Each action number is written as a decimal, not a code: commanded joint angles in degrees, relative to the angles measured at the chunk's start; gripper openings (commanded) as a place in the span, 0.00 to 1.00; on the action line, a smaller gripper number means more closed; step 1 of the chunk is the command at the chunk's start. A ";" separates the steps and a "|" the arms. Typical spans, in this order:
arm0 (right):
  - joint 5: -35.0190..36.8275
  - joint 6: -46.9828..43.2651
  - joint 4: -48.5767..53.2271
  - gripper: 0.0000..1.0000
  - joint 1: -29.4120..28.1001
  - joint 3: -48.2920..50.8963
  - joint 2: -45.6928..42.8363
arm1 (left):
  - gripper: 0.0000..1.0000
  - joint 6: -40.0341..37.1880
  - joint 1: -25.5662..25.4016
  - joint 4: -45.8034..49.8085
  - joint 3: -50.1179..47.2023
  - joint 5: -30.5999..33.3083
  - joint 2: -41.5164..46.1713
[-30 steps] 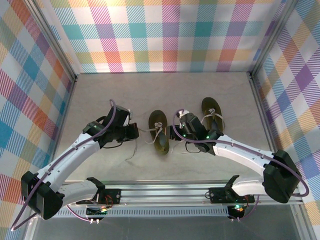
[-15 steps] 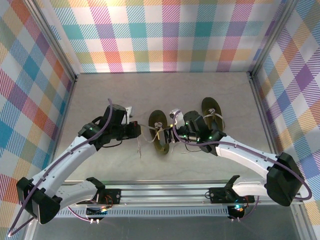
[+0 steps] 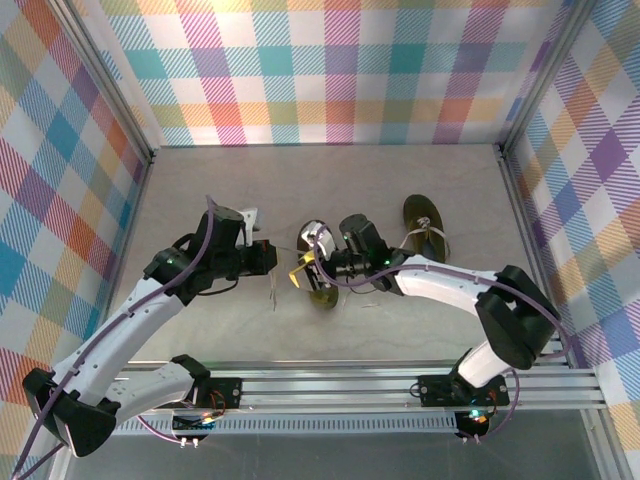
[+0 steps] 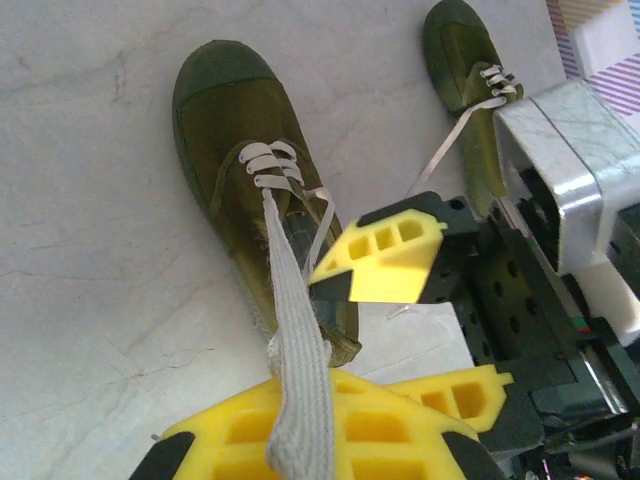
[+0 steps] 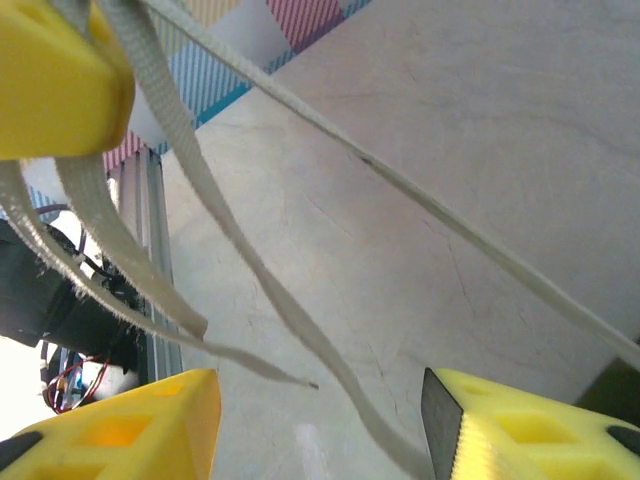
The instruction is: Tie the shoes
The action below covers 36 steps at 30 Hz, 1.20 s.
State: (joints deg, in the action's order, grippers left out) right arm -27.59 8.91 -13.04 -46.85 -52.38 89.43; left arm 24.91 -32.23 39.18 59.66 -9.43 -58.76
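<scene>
Two dark olive shoes lie on the table: the left shoe (image 3: 322, 290) (image 4: 235, 140) in the middle, the other shoe (image 3: 424, 222) (image 4: 455, 45) further right. My left gripper (image 3: 268, 258) (image 4: 305, 425) is just left of the left shoe, shut on two pale lace (image 4: 285, 290) strands, one of which runs taut from the eyelets. My right gripper (image 3: 303, 268) (image 5: 315, 410) hovers over that same shoe, open. Loose lace strands (image 5: 290, 320) hang across the gap between its yellow fingers (image 5: 140, 425) without being pinched.
Two free lace ends dangle below my left gripper towards the table. Checked walls (image 3: 330, 70) enclose the table on three sides, and a metal rail (image 3: 330, 385) runs along the near edge. Bare tabletop (image 3: 330, 180) lies behind the shoes.
My right gripper has swung left from beside the left shoe to above it, close to the left gripper. The left gripper kept its hold and shifted slightly back.
</scene>
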 commanded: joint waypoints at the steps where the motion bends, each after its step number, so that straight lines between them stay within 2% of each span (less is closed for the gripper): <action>1: -3.62 -0.83 -4.75 0.56 -0.43 -2.84 2.23 | 0.00 -1.22 -0.20 1.86 1.77 0.44 1.11; 11: -7.60 0.00 -4.85 0.54 -0.74 -6.58 7.27 | 0.00 -1.26 -0.20 1.65 1.78 0.64 0.72; 15: -7.93 1.39 -6.46 0.33 -0.68 -6.44 7.43 | 0.00 -1.35 -0.20 1.60 1.69 0.62 0.67; 16: -7.62 1.61 -6.55 0.25 -0.70 -6.34 7.34 | 0.00 -1.43 -0.20 1.60 1.69 0.63 0.75; 18: -6.09 2.46 -6.87 0.03 -0.70 -5.62 6.44 | 0.00 -1.45 -0.20 1.57 1.54 0.62 0.72; 19: -4.93 2.70 -6.62 0.00 -0.70 -5.21 5.77 | 0.00 -1.44 -0.20 1.52 1.44 0.74 0.75; 20: -3.53 3.06 -6.20 0.00 -0.70 -4.80 4.96 | 0.02 -1.36 -0.20 1.45 1.34 0.88 0.75; 22: 0.70 3.49 -4.90 0.00 -0.74 -3.12 2.47 | 0.11 -1.28 -0.16 1.27 0.95 0.96 0.84; 25: 10.71 3.50 1.99 0.00 -0.70 -1.84 -1.41 | 0.20 -1.20 -0.12 0.92 0.45 1.00 0.94; 27: 18.13 3.73 7.61 0.00 -0.65 -1.46 -3.41 | 0.21 -1.18 -0.03 0.72 0.16 1.14 1.06; 29: 21.92 3.31 10.64 0.00 -0.70 -0.52 -5.28 | 0.21 -1.26 0.07 0.51 -0.08 1.13 0.94; 36: 28.29 2.68 14.42 0.00 -0.61 1.80 -11.19 | 0.19 -0.96 0.24 0.02 -0.63 1.71 0.13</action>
State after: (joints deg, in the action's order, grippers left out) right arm -4.89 11.92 -2.13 -47.29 -51.66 81.06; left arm 24.34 -32.16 39.40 59.70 -8.49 -58.76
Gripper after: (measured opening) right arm 0.045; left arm 0.195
